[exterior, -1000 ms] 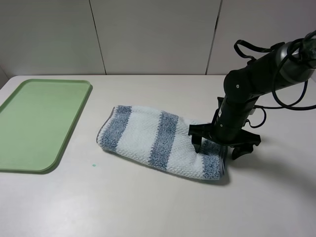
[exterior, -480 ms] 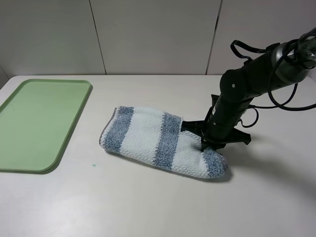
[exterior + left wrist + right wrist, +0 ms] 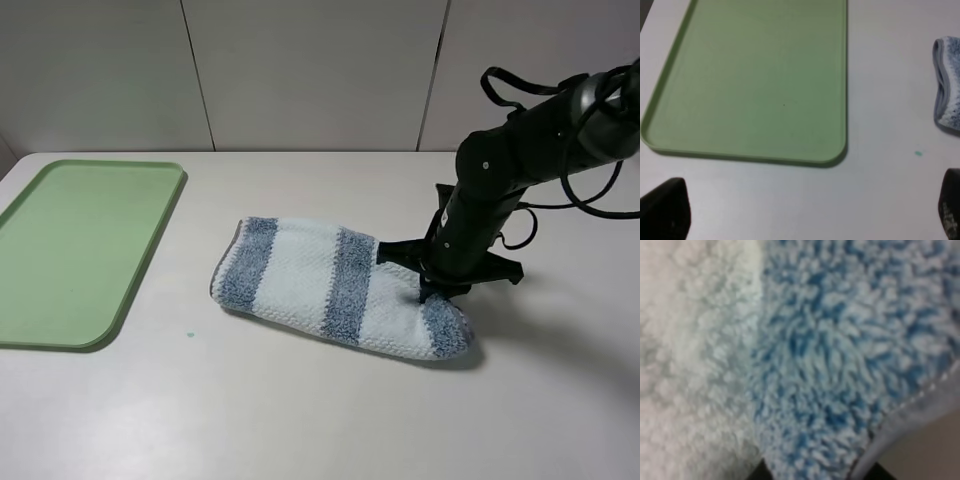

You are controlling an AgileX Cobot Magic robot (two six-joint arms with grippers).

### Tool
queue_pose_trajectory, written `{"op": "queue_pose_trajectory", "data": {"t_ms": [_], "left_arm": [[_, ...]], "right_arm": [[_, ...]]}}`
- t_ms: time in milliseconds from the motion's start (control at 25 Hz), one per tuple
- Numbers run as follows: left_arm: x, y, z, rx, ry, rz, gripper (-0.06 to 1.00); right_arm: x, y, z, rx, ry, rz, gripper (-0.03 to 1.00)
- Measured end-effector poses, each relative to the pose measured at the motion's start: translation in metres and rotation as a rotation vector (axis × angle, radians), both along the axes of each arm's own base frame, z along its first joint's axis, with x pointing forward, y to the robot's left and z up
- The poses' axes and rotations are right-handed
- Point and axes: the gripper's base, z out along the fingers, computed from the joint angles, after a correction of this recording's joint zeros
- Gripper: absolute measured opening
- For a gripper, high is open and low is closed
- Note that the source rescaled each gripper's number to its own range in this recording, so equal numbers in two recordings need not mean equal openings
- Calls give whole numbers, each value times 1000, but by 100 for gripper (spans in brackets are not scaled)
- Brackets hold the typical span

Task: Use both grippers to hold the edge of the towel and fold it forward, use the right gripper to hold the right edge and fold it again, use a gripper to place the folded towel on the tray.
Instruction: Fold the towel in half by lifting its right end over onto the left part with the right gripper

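Note:
The towel (image 3: 330, 285), blue and white striped, lies folded once on the table, running from the middle toward the right. My right gripper (image 3: 432, 287) points down at its right end, and its fingers stand closed on the blue end stripe by the right edge (image 3: 452, 335). The right wrist view is filled with blue and white terry (image 3: 805, 355) and the grey hem (image 3: 920, 415). The light-green tray (image 3: 150, 255) lies empty at the left. My left gripper (image 3: 807, 212) is open and empty above the table near the tray's (image 3: 835, 145) near corner, with the towel's left end (image 3: 947, 92) at that view's side.
A small green speck (image 3: 190, 334) marks the table between tray and towel. The right arm's black cables (image 3: 590, 195) hang over the table at the right. A panelled wall (image 3: 320, 70) stands behind the table.
The right gripper's fingers have gone from spread wide to closed on the towel's right end. The towel has slid a little to the right and its right end has bunched narrower.

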Motion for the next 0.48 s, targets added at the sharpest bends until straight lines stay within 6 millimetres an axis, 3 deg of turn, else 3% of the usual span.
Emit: {"op": "queue_pose_trajectory", "data": {"t_ms": [200,480], "left_arm": [[0,0,0,0,0,0,100],[0,0,0,0,0,0,100]], "right_arm": [[-3,-12,26,-33,-9,14,9],[-4,-43,58,-86,-25,-3,9]]}}
